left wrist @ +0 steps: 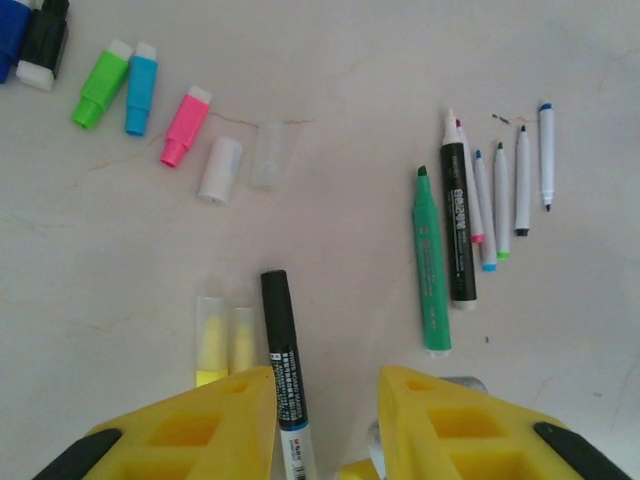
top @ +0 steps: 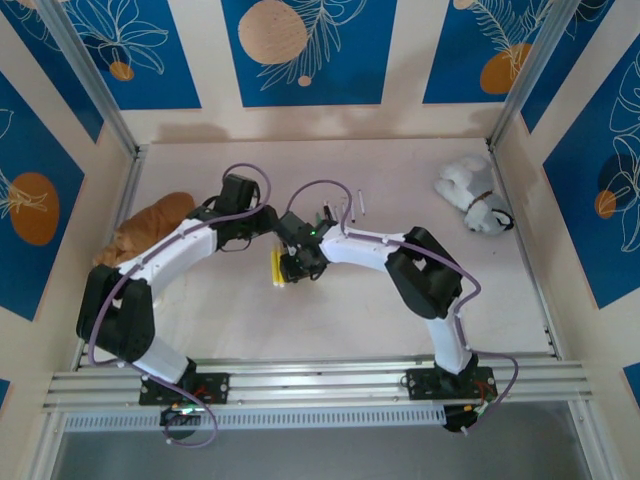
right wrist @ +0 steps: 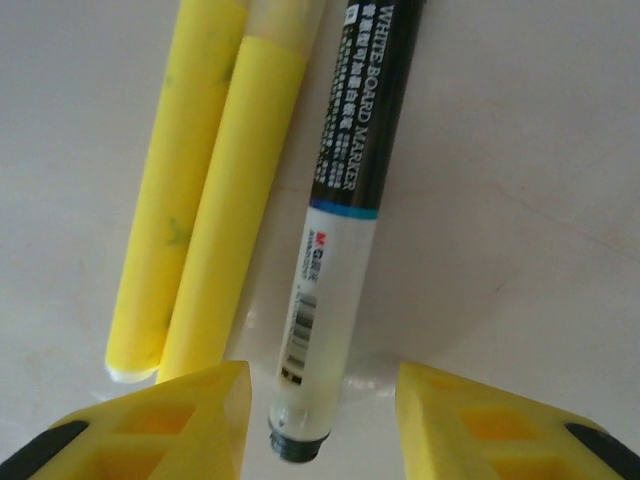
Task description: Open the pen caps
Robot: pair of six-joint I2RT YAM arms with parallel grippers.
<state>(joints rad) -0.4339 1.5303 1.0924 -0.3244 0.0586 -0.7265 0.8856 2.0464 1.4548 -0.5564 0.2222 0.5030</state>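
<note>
Right wrist view: the right gripper (right wrist: 322, 425) is seen nearest, its two yellow fingers (right wrist: 225, 420) standing apart, and nothing is clamped. Between them the white end of a whiteboard marker (right wrist: 335, 230) is laid on the table (right wrist: 520, 200), with a gap at each side. Just beside it, two yellow highlighters (right wrist: 238, 200) are laid side by side, touching each other.

From the left wrist, the left gripper (left wrist: 325, 430) is seen with its jaws apart as well. The marker passes between them, close against the finger at the picture's left and free from the other one, so it is not gripped. Its black end is pointed away. Farther, on the right, uncapped pens are lined up: a green marker (left wrist: 430, 265), a black marker (left wrist: 459, 225) and several thin pens (left wrist: 502, 200). Farther on the left, the pen caps (left wrist: 185, 125) are laid in a loose row, well apart from the pens: green, blue, pink, two clear ones, and a blue and a black one at the corner.

From above, a white plush dog (top: 472, 197) and an orange plush toy (top: 150, 225) are seen near the table's sides.
</note>
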